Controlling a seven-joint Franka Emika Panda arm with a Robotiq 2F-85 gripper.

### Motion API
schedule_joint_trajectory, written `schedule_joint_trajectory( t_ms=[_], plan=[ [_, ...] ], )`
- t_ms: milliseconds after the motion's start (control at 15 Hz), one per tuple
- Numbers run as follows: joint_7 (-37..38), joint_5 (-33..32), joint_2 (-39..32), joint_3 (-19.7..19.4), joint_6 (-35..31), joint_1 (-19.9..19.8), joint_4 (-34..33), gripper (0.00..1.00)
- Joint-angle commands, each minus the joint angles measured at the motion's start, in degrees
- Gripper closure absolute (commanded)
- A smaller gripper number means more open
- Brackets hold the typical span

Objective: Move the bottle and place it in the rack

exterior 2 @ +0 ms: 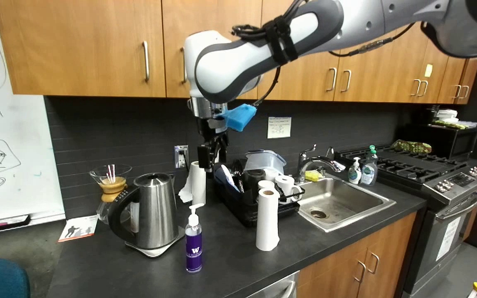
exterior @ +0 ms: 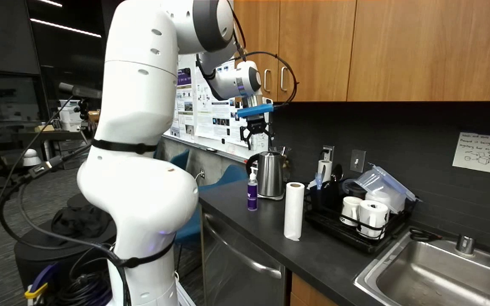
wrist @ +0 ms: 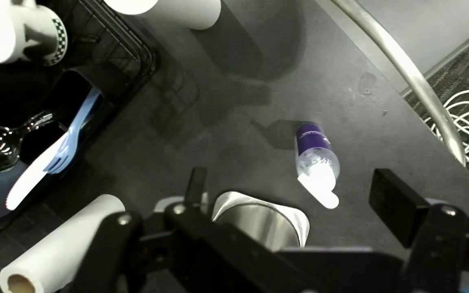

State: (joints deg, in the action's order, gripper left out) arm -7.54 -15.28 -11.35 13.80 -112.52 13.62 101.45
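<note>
The bottle is a clear pump bottle with a purple label and white pump top. It stands upright on the dark counter in both exterior views (exterior: 252, 196) (exterior 2: 193, 250); the wrist view also shows it (wrist: 312, 140). The black rack stands farther along the counter in both exterior views (exterior: 334, 229) (exterior 2: 244, 213), holding mugs, utensils and a plastic tub. Its corner shows at the wrist view's upper left (wrist: 147, 57). My gripper (exterior: 259, 139) (exterior 2: 213, 159) (wrist: 293, 195) is open and empty, high above the counter. In the wrist view the bottle appears between and beyond the fingers.
A steel kettle (exterior: 270, 174) (exterior 2: 157, 215) (wrist: 255, 228) stands close beside the bottle. A white paper roll (exterior: 294, 212) (exterior 2: 267, 223) stands between bottle and rack. Another roll (exterior 2: 198, 184) stands by the wall. Sink (exterior: 374, 272) lies past the rack; wooden cabinets (exterior: 419, 51) hang above.
</note>
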Motion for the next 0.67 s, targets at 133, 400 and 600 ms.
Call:
schedule_joint_trajectory(
  t_ms=[133, 400, 600],
  plan=[
    [-9.29, 0.62, -7.18, -0.14, 6.27, 0.82, -9.76, 0.00],
    [-12.66, 1.72, -9.32, 0.37, 10.15, 1.26, -12.15, 0.00],
    [-17.77, 3.30, -10.58, 1.33, 10.08, 1.08, -12.67, 0.00]
  ],
)
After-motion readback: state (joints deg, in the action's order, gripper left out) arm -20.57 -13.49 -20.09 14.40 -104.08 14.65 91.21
